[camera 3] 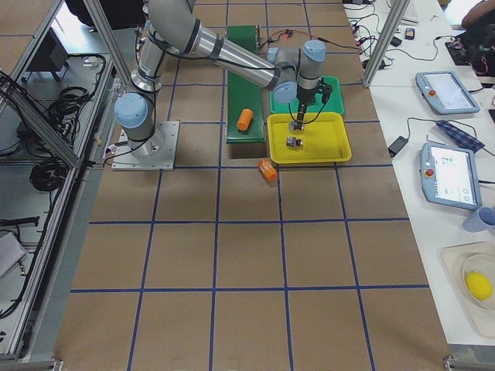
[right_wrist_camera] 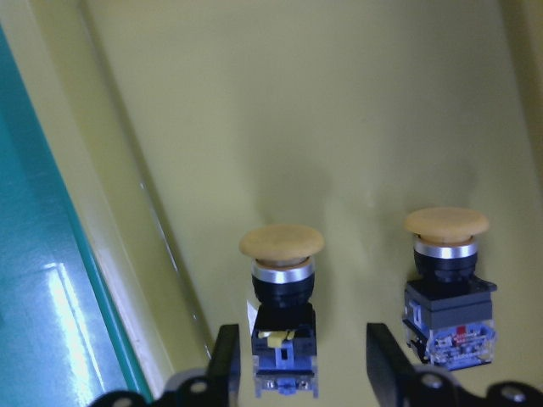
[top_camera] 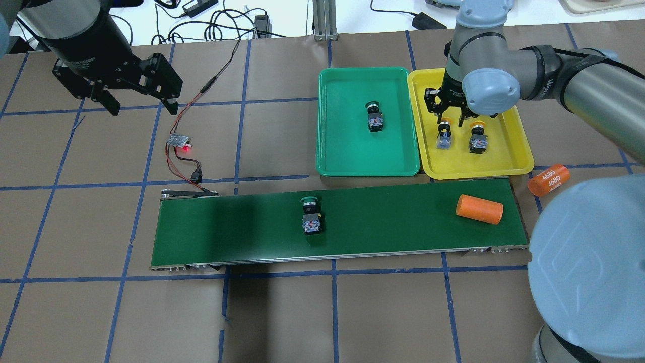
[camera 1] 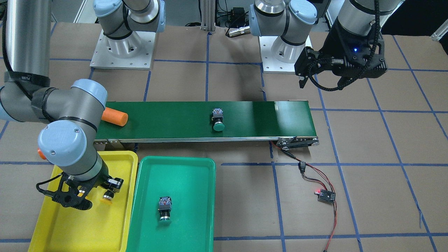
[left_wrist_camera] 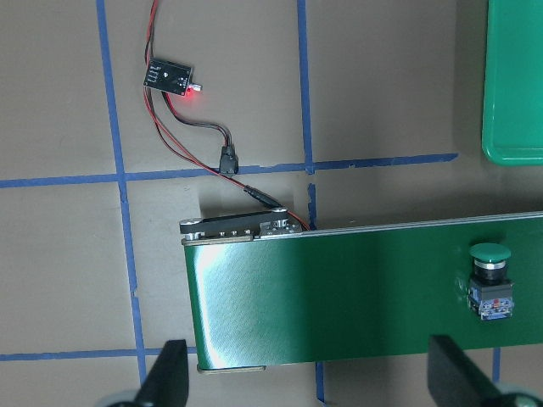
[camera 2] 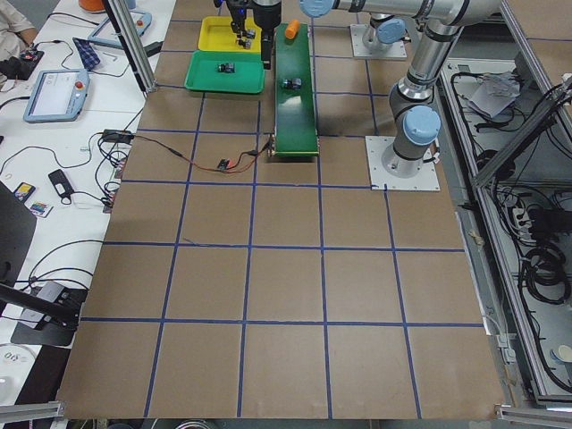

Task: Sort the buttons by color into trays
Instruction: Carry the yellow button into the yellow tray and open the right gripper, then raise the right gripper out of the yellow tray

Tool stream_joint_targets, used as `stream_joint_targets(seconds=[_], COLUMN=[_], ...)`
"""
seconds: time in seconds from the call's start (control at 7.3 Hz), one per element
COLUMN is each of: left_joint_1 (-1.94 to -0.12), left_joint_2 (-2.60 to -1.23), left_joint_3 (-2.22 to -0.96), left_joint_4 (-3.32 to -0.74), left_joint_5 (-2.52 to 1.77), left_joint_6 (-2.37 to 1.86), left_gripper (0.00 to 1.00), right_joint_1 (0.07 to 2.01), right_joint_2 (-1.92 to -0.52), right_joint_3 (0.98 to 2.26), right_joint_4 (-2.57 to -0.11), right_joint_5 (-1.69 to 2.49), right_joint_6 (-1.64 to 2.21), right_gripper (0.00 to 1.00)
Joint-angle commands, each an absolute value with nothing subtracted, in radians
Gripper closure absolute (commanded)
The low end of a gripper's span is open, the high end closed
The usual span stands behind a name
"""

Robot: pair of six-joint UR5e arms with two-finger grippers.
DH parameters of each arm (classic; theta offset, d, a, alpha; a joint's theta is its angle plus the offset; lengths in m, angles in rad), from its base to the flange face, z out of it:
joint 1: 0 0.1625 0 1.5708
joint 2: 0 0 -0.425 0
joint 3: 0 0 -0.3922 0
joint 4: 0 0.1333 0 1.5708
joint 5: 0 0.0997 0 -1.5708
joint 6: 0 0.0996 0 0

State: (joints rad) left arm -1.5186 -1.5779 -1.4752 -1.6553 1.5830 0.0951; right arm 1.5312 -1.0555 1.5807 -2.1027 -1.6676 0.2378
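Two yellow buttons (top_camera: 443, 137) (top_camera: 477, 138) lie in the yellow tray (top_camera: 473, 164). My right gripper (top_camera: 448, 121) is low over that tray and open. In the right wrist view its fingers (right_wrist_camera: 225, 356) straddle one yellow button (right_wrist_camera: 282, 292) with gaps on both sides, and the other (right_wrist_camera: 447, 284) lies beside it. One green button (top_camera: 374, 116) lies in the green tray (top_camera: 352, 151). Another green button (top_camera: 311, 217) lies on the conveyor belt (top_camera: 393, 222). My left gripper (top_camera: 138, 103) is open and empty, high over the table beyond the belt's end.
An orange cylinder (top_camera: 479, 208) lies on the belt's end near the yellow tray. Another, marked 4680 (top_camera: 549, 180), lies on the table beside it. A small sensor board (top_camera: 180, 141) with a red light and red-black wires lies near the belt's other end.
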Motion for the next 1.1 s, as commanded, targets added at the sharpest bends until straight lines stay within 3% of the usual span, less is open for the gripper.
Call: stream_joint_targets(seconds=[0.0,0.14,0.55,0.96], left_joint_1=[-1.519,-1.519,-1.519,-1.519], left_joint_2=[-1.578,-1.577,-1.578,-1.577], left_joint_3=[-1.474,-1.476,-1.474,-1.474], left_joint_4=[-1.654,-1.655,-1.654,-1.654], left_joint_5=[1.583,1.583,1.583,1.583], left_joint_6=[0.095,0.095,0.095,0.095], left_gripper=[0.00,0.00,0.00,0.00], right_joint_1=[1.532,1.531,1.543,1.545], right_joint_2=[-1.081,-1.139,-1.482,-1.571], right_joint_3=[1.589,1.595,1.615,1.748], right_joint_4=[-2.089,-2.015,-1.630,-1.584], right_joint_5=[-1.664,-1.660,-1.610,-1.534], right_joint_6=[0.241,0.253,0.246,0.227], right_gripper=[0.00,0.00,0.00,0.00])
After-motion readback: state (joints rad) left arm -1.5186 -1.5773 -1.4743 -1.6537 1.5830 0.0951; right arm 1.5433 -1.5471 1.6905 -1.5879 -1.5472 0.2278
